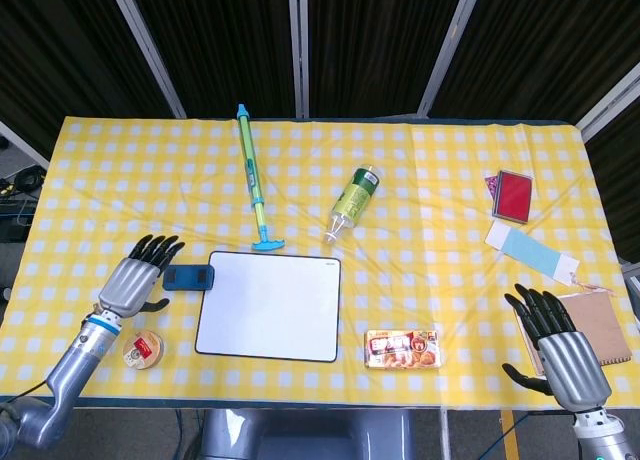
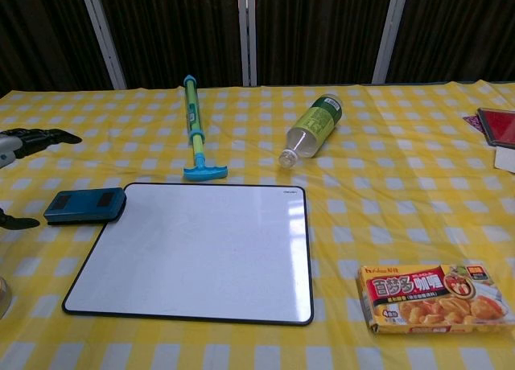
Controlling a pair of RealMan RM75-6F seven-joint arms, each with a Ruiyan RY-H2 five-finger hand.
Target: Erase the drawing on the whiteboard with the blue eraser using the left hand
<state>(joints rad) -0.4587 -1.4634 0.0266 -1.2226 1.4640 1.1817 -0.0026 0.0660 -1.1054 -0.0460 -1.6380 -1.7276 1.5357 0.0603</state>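
The blue eraser [image 1: 188, 278] [image 2: 85, 205] lies mostly on the tablecloth, its right end over the left edge of the whiteboard [image 1: 270, 306] [image 2: 199, 250]. The board's surface looks plain white with no marks that I can see. My left hand [image 1: 136, 283] [image 2: 24, 141] is just left of the eraser, fingers spread, holding nothing; the chest view shows only its fingertips at the left edge. My right hand [image 1: 559, 348] hovers open at the table's front right corner, far from the board.
A blue-green toy pump [image 1: 253, 177] [image 2: 193, 126] lies behind the board, a green bottle [image 1: 354, 202] [image 2: 311, 129] on its side to the right. A curry box [image 1: 403, 348] [image 2: 435, 297] sits front right. A small round tin [image 1: 142, 350] is near my left wrist. Red case [image 1: 513, 195] and notebook [image 1: 588, 325] lie far right.
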